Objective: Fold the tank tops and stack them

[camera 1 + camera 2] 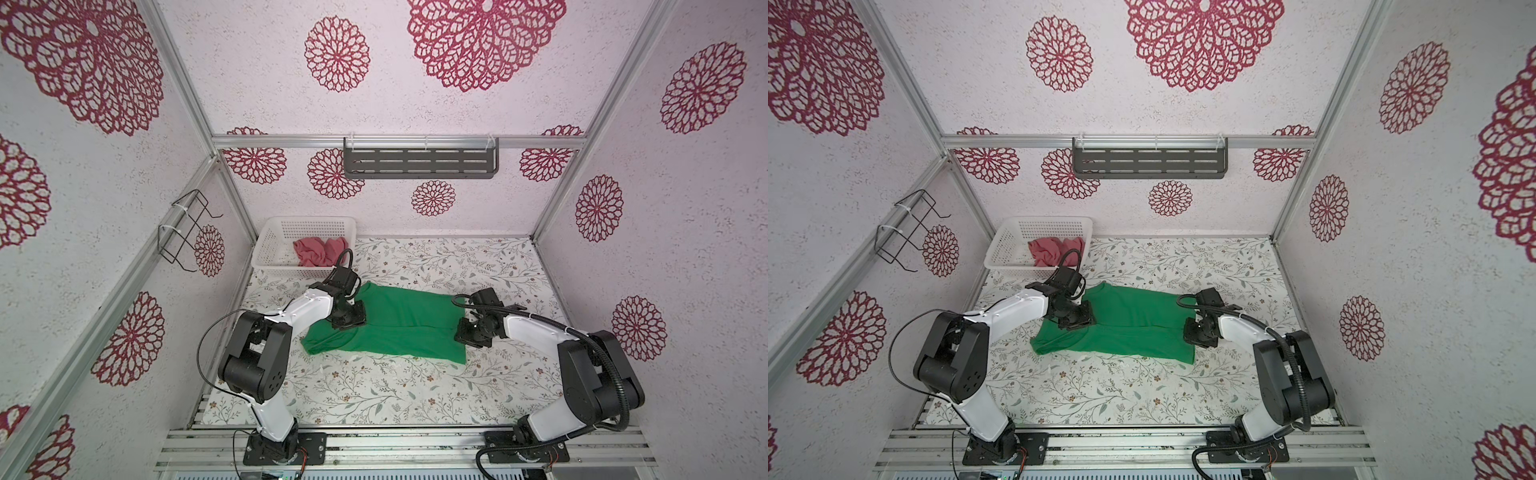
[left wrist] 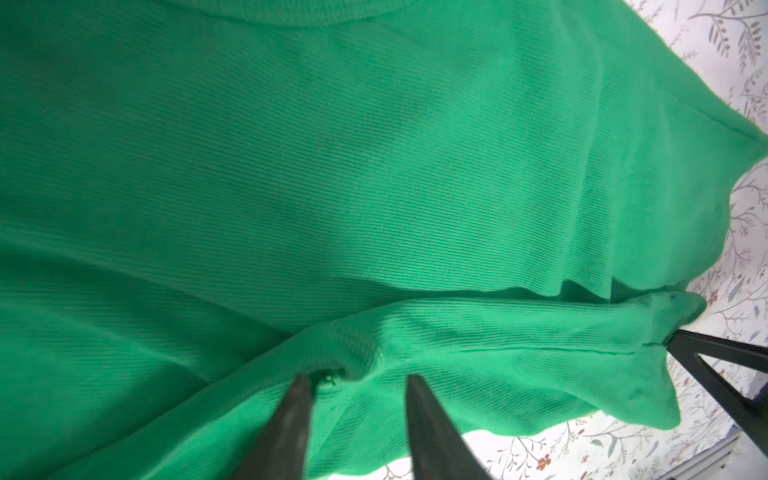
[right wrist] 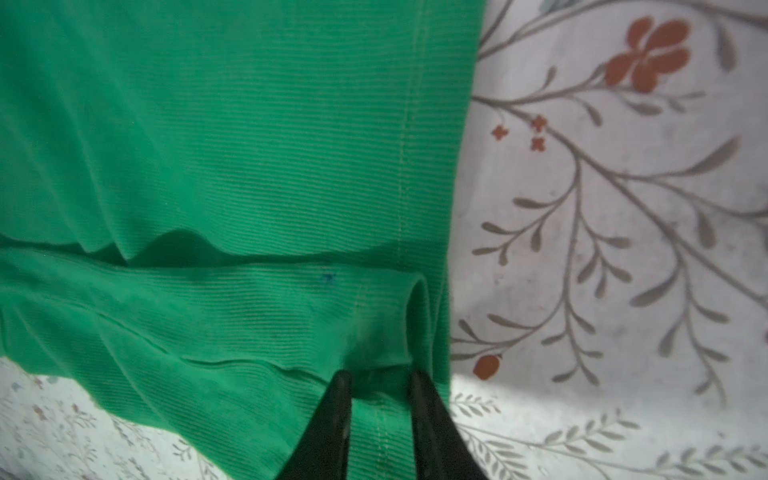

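While fingers [image 2: 291, 415] straddle both ends, bare table [image 1: 374, 395] surrounds green top [image 1: 395, 328].

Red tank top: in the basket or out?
In. The red tank top lies crumpled inside the white basket in both top views, not yet folded.

Bright, even, diffuse light, faint soft shadows on the counter [image 1: 374, 386], wide-angle bending at top-view edges, right wrist view slightly blurred.

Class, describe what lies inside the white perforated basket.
A crumpled rose-red tank top lies inside the white basket, toward its right side in a top view. The basket floor under it is covered, so nothing beneath can be checked.
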{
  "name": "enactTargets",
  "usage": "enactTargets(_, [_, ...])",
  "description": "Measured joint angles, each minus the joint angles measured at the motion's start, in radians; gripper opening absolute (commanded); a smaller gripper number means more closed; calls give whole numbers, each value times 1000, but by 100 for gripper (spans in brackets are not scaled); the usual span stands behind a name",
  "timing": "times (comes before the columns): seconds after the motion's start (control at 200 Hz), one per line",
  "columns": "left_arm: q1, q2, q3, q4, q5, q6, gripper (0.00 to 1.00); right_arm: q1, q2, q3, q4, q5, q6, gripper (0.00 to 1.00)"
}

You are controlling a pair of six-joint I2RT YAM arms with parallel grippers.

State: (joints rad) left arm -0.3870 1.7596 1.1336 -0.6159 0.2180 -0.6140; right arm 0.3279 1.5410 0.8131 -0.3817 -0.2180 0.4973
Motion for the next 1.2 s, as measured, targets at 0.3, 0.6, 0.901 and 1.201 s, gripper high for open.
enactTargets(0.3, [-1,1,0,0,6,2,0,2,-23,18,-44,20,1,0])
enactTargets(0.6, [8,1,2,-9,6,19,0,2,-39,111,-114,82,-18,0])
enactTargets(0.901, [43,17,50,-18,6,55,0,-9,123,203,-119,126,-52,0])
enactTargets(1.201, [54,107,127,-42,1,97,0,-13,186,252,-123,157,-77,8])
